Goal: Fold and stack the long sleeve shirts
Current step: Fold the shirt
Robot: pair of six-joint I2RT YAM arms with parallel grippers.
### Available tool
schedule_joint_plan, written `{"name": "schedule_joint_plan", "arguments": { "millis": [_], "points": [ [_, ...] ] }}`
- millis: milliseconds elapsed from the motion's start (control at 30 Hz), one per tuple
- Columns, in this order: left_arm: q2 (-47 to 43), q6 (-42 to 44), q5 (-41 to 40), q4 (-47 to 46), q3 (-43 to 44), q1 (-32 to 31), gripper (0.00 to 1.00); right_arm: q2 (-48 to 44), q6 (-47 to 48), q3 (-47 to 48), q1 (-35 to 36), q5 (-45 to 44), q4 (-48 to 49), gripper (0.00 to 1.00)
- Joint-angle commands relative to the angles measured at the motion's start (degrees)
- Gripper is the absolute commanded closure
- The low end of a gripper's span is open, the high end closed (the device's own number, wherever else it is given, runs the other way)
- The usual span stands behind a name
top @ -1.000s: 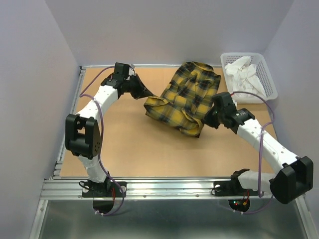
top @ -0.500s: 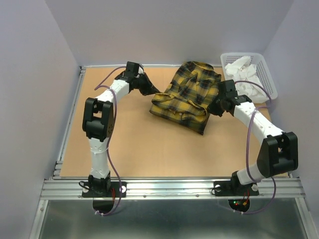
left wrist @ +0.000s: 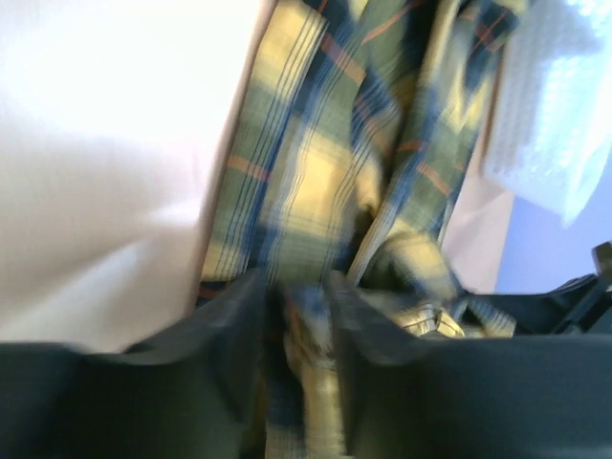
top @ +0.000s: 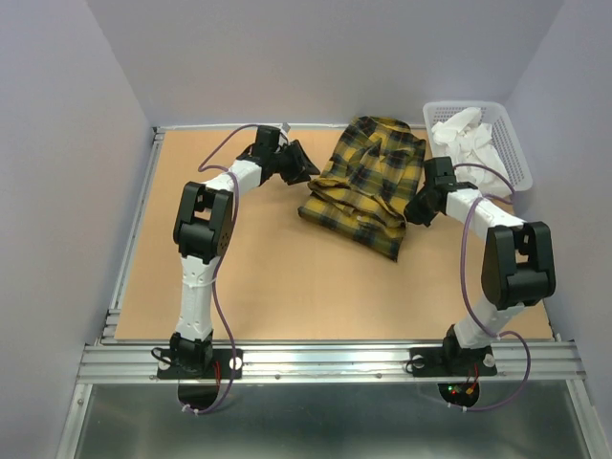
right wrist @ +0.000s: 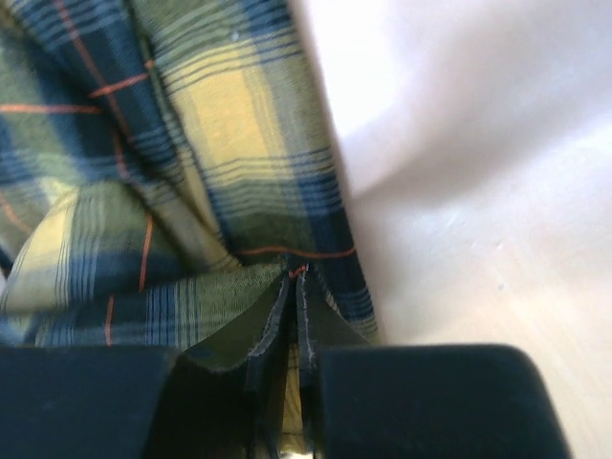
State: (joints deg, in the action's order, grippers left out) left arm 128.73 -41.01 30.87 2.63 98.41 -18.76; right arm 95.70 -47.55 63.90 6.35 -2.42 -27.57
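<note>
Left gripper (left wrist: 294, 289) parted astride shirt (top: 368, 184) edge; right gripper (right wrist: 293, 285) pinching shirt's opposite edge.

Pale lavender walls (top: 316, 57), tan tabletop (top: 268, 277)

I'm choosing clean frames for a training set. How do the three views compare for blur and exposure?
Top external: sharp and evenly lit, with only soft shadows. Left wrist: motion-smeared, the shirt plaid streaked, the table blown out to white. Right wrist: the plaid weave is crisp, the table is washed pale, and the near fingers are dark and show little detail.
</note>
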Motion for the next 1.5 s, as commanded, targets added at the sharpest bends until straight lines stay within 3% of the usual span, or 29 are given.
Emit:
{"name": "schedule_joint_plan", "arguments": {
  "millis": [0, 133, 333, 567, 700, 833, 1000, 1167, 1467],
  "points": [
    [-3.75, 2.61, -2.04, -10.62, 1.96, 0.31, 0.43, 1.94, 1.49, 2.8, -1.78, -2.16, 2.7, 0.87],
    [-4.8, 1.99, -4.41, -13.61, 1.96, 0.57, 0.16, 4.14, 2.54, 6.66, -3.53, -1.45, 2.7, 0.66],
    [-9.53, 1.1, -6.78, -14.85, 0.65, 1.97, 0.02, 4.85, 8.25, 17.82, -4.06, -0.92, 2.0, 0.33],
    [-20.96, 6.91, -13.38, -7.83, -7.34, 2.5, 0.02, -2.52, 20.47, 17.06, -2.75, 11.99, 1.03, 0.26],
    [-30.87, 7.26, -15.93, -3.34, -16.12, 2.15, 0.02, -8.75, 26.54, 8.82, 4.7, 7.89, -0.9, 0.22],
    [-38.52, 7.44, -16.72, -2.72, -27.2, 0.67, 0.02, -14.73, 25.49, 0.56, 6.3, 7.42, -1.43, 0.21],
    [-47.14, 4.47, -18.21, -3.68, -42.84, -2.32, 0.02, -19.06, 29.52, -3.08, 9.9, 8.83, -2.22, 0.2],
    [-50.07, -3.08, -19.8, -10.97, -56.37, -5.66, 0.05, -20.73, 29.45, -5.09, 11.58, 8.22, -2.4, 0.19],
    [-43.74, -15.93, -22.78, -25.74, -61.94, -12.08, 0.13, -21.08, 29.8, -5.1, 11.58, 9.0, -2.4, 0.2]
  ]
}}
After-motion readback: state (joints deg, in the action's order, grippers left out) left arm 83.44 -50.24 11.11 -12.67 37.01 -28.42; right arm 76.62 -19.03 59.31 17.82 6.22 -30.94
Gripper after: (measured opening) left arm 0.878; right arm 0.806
